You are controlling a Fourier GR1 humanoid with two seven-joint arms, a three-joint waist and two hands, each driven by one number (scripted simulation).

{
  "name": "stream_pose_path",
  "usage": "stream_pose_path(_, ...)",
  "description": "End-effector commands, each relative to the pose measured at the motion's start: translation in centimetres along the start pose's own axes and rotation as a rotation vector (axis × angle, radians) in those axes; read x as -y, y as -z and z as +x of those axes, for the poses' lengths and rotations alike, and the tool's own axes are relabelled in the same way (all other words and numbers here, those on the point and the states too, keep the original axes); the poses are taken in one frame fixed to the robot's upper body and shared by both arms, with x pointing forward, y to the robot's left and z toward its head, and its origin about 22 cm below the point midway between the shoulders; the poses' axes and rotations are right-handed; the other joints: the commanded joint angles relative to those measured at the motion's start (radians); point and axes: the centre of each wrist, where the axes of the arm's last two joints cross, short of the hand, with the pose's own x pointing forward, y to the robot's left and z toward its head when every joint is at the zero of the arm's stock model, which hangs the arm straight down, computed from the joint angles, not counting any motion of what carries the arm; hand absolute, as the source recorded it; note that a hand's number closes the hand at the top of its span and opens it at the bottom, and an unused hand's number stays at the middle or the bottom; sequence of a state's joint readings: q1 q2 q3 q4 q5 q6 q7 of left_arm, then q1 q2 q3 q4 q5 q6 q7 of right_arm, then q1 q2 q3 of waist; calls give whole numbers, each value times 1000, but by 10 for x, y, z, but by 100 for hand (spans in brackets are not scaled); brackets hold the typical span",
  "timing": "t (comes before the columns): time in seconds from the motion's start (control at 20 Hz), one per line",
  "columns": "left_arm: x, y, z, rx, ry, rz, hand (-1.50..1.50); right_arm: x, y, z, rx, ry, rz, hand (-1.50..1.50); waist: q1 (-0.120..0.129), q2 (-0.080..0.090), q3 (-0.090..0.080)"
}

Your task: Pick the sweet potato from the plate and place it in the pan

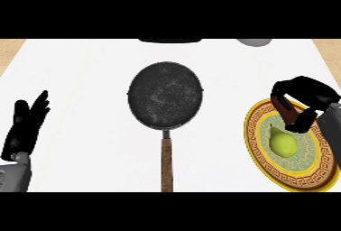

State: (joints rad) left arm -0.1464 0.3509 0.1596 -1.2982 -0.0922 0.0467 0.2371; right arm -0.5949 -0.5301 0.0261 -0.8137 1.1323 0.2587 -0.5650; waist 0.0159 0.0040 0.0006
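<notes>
The black right hand (297, 103) is seen curled over the far edge of the round yellow plate with the ornate brown border (261, 159), fingers bent downward with a brown sweet potato caught in them. Just nearer than those fingertips, on the plate's green centre, a yellow-green pear-shaped piece of produce (283, 143) is lying, and honestly it looks more like a pear than the sweet potato that was asked for. Well left of the plate, the dark round cast-iron pan with the wooden handle (164, 98) is sat on the white counter (86, 113), nothing in it. Far left of the pan, the black left hand (26, 126) is parked with fingers straight up. Probable trouble: the produce could be nudged and rolled off the plate's rim if the hand is moved too low across it.
</notes>
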Motion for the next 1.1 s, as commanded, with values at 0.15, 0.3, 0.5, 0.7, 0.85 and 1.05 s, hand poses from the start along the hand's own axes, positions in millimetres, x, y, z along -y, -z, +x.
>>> stream_pose_path(0.15,10,5,9,-19,-9,11,0,43,7,13,176,67,-428,150,-21,-4,1)
stream_pose_path(0.3,4,-3,-3,-11,-1,16,0,69,3,18,293,172,-537,150,-19,-9,0)
stream_pose_path(0.5,18,-1,-15,-2,18,4,0,86,18,47,321,209,-534,150,-14,-4,-1)
stream_pose_path(0.7,4,-22,2,-3,14,13,0,108,24,78,342,237,-511,150,-9,-8,-1)
stream_pose_path(0.85,3,-13,7,-13,2,3,0,100,46,103,333,336,-498,150,-11,-6,-1)
stream_pose_path(1.05,9,-8,4,4,30,-5,0,91,81,141,340,412,-474,150,-4,-2,-1)
